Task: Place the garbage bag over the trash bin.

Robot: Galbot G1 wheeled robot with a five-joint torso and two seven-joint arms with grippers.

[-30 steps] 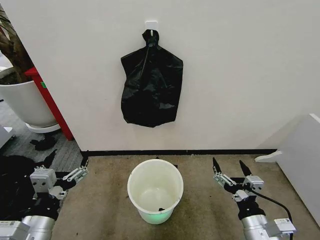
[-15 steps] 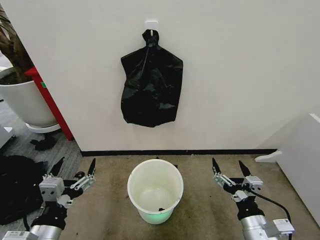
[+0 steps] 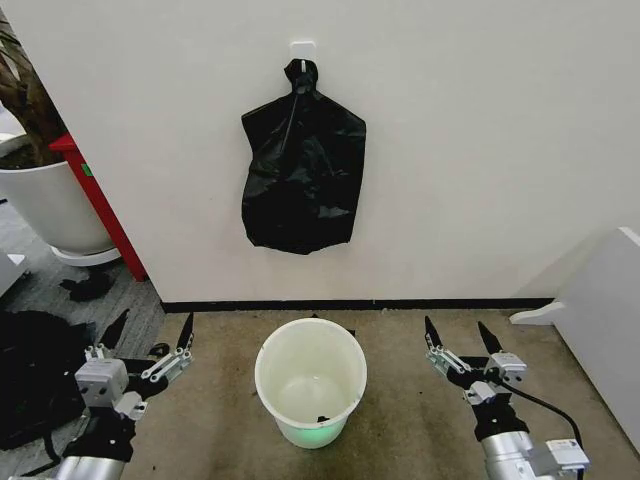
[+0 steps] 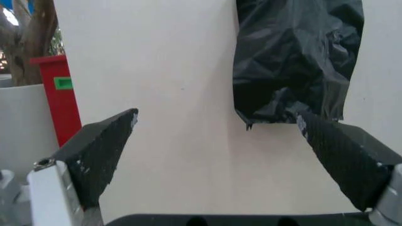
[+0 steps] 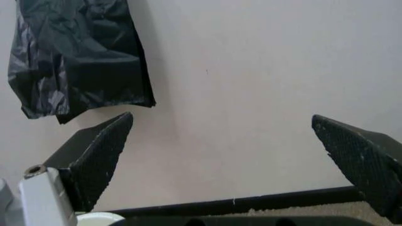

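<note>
The black garbage bag (image 3: 302, 170) hangs from a white hook on the wall, above the trash bin (image 3: 311, 378). The round white bin stands upright on the floor, and its inside holds nothing but a small dark scrap. My left gripper (image 3: 157, 320) is open, low and to the left of the bin, its fingers pointing at the wall. To the right of the bin my right gripper (image 3: 455, 325) is open too. The left wrist view has the bag (image 4: 295, 56) beyond my left gripper (image 4: 217, 117). In the right wrist view the bag (image 5: 75, 56) hangs past my right gripper (image 5: 223, 117), and the bin's rim (image 5: 97, 217) peeks in at the edge.
A dark lumpy heap (image 3: 35, 370) lies on the floor at the far left. Behind it stand a large white plant pot (image 3: 55, 205) and a red panel (image 3: 100, 205). A white board (image 3: 605, 320) leans at the right. Brown carpet surrounds the bin.
My left gripper has moved a little nearer the bin. The right gripper, bag and bin have not moved.
</note>
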